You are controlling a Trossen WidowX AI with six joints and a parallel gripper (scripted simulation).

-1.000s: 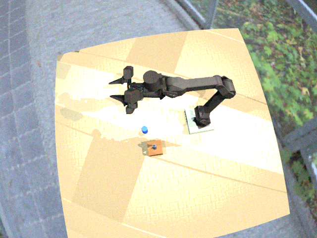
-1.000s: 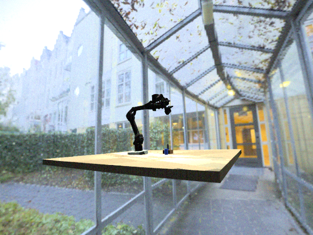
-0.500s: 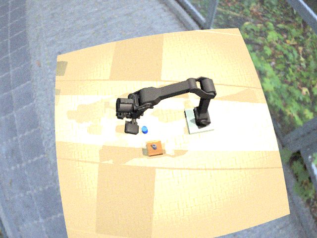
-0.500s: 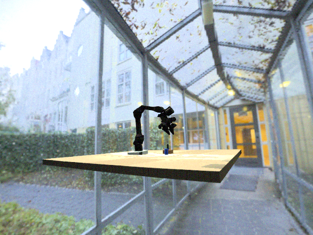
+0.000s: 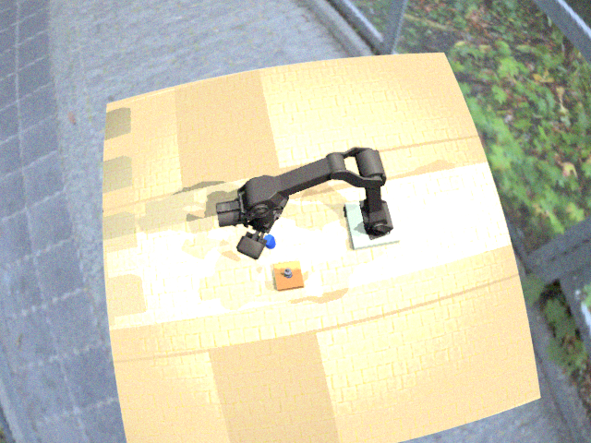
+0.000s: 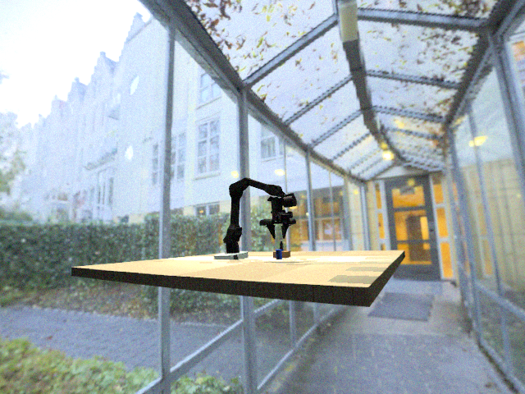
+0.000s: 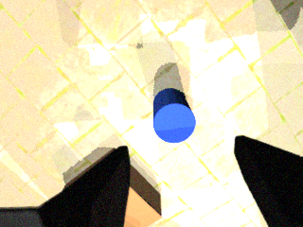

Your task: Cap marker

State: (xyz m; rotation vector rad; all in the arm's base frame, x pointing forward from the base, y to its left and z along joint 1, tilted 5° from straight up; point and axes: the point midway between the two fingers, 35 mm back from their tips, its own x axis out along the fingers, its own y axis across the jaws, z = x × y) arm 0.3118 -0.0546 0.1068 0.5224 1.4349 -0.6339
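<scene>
Sunlight is falling in a pale band across the tan, tile-patterned table (image 5: pixel 381 362) in the top view, where the dark six-joint arm (image 5: pixel 305 176) is reaching from its light grey base plate (image 5: pixel 362 238) at centre right toward the frame's middle. Its black pincer (image 5: pixel 259 236) is pointing downward, with the small blue cylindrical cap (image 5: pixel 271 241) standing on the table just beside it. Slightly lower right, the orange square holder block (image 5: pixel 288 276) is carrying the upright grey marker (image 5: pixel 287 272), apart from the cap.

In the exterior view, the pincer (image 6: pixel 279 231) is hanging above the cap (image 6: pixel 279 254), not touching it; the block (image 6: pixel 285 254) is sitting just behind the cap.

In the wrist view, the cap (image 7: pixel 174 118) is standing at centre frame, seen from above, while the two black fingertips are standing apart at the lower corners, gripping nothing. A corner of the block (image 7: pixel 142 208) is peeking out beside the lower-left fingertip.
</scene>
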